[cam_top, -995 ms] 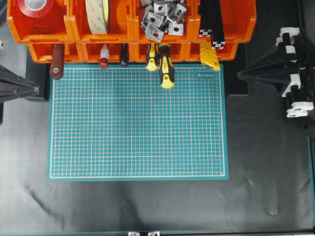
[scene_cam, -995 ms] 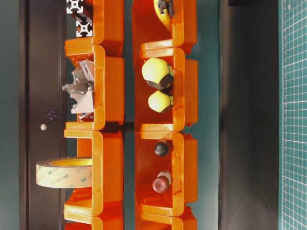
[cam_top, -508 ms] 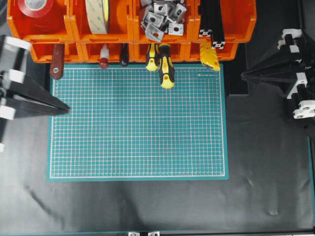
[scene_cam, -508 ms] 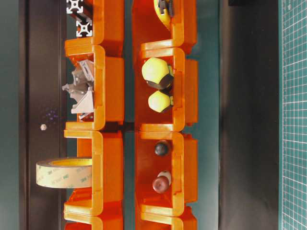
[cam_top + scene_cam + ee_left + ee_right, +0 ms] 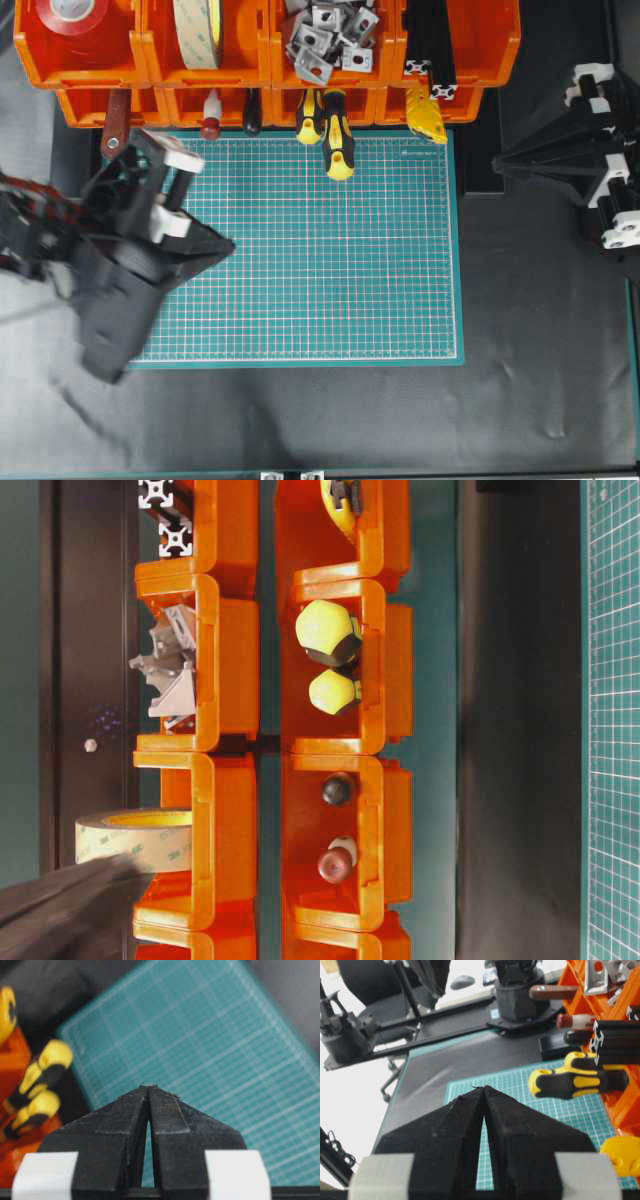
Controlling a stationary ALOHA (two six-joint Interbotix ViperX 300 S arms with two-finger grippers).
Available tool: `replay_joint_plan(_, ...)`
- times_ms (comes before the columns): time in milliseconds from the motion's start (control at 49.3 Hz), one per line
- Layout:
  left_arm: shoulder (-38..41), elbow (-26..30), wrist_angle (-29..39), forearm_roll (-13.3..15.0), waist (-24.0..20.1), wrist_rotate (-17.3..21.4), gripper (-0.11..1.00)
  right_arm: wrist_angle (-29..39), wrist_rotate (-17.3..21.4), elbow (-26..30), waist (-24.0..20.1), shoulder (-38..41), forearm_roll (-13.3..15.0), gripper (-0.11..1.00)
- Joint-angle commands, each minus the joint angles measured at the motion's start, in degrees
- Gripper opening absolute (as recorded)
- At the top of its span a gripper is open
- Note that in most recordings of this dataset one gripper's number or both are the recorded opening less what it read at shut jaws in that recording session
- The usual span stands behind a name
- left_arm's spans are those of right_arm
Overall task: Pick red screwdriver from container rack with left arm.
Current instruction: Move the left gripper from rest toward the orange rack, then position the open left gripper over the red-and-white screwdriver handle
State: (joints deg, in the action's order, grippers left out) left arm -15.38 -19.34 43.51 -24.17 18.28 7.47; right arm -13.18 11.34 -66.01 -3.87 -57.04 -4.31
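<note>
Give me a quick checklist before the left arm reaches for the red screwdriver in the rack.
1. Red screwdriver lies in the container rack, handle poking out: ok.
2. Left gripper empty: ok.
3. Left gripper open for the grasp: not ok, jaws shut.
4. Left gripper at the handle: not ok, it is over the green mat.
5. Right gripper clear of the path: ok.
6. Black handle crowding the grasp: cannot tell.

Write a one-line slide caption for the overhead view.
Left arm's shut end effector over the green mat, short of the red screwdriver in the orange rack.
</note>
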Motion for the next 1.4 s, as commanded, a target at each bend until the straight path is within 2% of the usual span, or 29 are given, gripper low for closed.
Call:
replay_joint_plan(0,1.41,3.43,6.59,-7.47,1.49,-3.6,0.0,0.35,0.0,1.76,0.0,0.44,-0.09,0.0)
replay_joint_plan(41,2.2,3.96,10.2,-11.69,2.55,-6.42,0.0,0.53,0.0,1.76,0.0,0.44,-0.09,0.0)
replay_joint_plan(61,2.64,4.31,12.83,-15.29,3.6,-9.14,0.0,0.62,-0.09,1.76,0.0,0.44,-0.09,0.0)
replay_joint_plan(142,3.87,4.04,18.9,-24.17,6.06,-17.4,0.0,0.97,-0.18,1.67,0.0,0.53,0.0,0.0)
replay_joint_plan(203,4.75,3.25,22.5,-29.18,7.21,-23.99,0.0,1.23,-0.26,1.67,0.0,0.62,0.09,0.0)
replay_joint_plan(264,5.71,2.2,25.49,-32.43,8.0,-29.36,0.0,1.58,-0.26,1.67,0.0,0.7,0.26,0.0)
replay_joint_plan(345,7.47,1.32,28.21,-32.78,8.44,-32.78,0.0,1.93,-0.26,1.58,0.0,0.62,0.26,0.0)
replay_joint_plan(487,10.28,0.44,31.46,-33.13,9.49,-32.87,0.0,2.81,-0.26,1.58,0.0,0.26,0.18,0.0)
replay_joint_plan(731,13.01,-1.23,31.82,-35.6,9.4,-33.22,0.0,7.12,-0.62,1.14,0.0,0.0,0.26,0.0)
replay_joint_plan(1076,13.1,-1.05,30.67,-35.68,8.35,-33.05,0.0,10.55,-0.97,-0.09,0.0,-1.58,1.67,0.0)
replay_joint_plan(1380,13.1,-0.35,29.53,-35.6,4.83,-32.43,0.0,11.25,-0.97,-0.79,0.0,-2.9,1.67,0.0)
